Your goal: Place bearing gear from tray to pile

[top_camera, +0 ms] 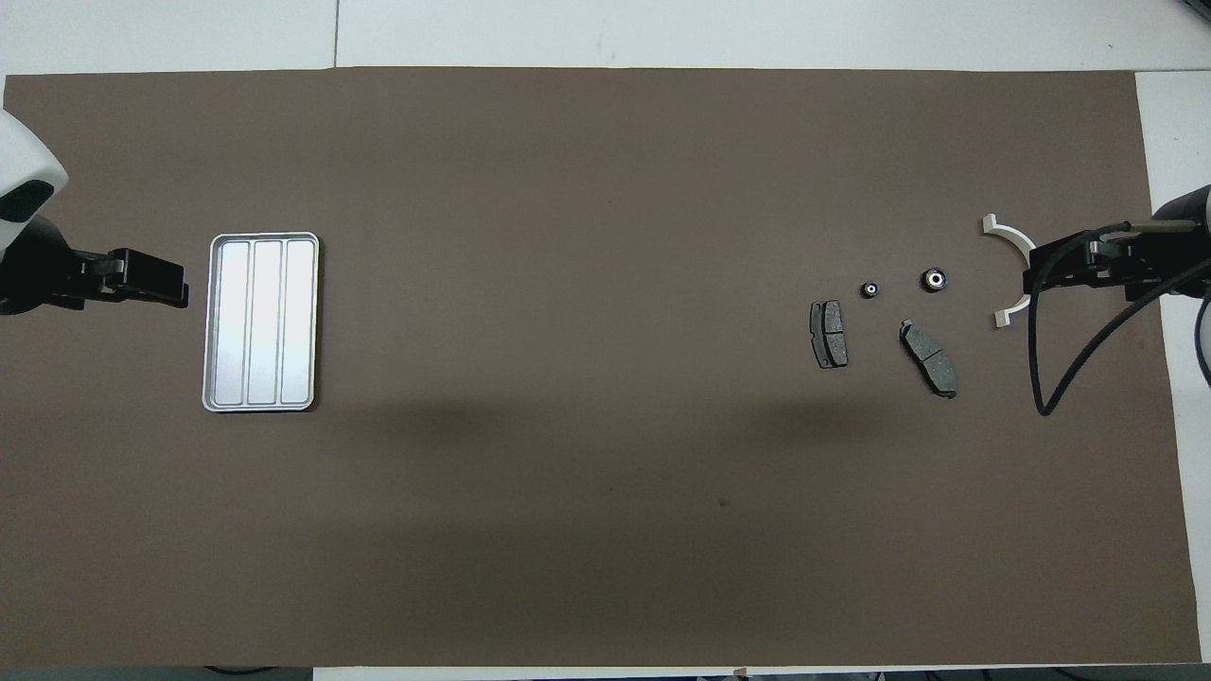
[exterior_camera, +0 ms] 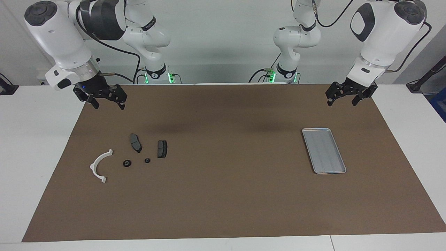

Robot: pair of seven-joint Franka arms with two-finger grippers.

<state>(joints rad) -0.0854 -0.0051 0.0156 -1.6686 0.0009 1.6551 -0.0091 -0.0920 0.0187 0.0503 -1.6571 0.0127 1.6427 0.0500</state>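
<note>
The tray (exterior_camera: 324, 150) lies bare, both bearing gears (exterior_camera: 127, 162) already in the pile (exterior_camera: 139, 153), and the left pincer (exterior_camera: 343, 98) and right pincer (exterior_camera: 106, 102), both released and holding nothing, need only wait.

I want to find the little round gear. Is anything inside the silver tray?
No, the tray is empty: only its bare ridged bottom shows, and nothing covers it. Two small round parts lie by the dark pads and white bracket.

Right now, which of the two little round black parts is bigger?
The bigger round part is the one lying beside the white curved piece. The smaller round part sits close to the squarer dark pad.
</note>
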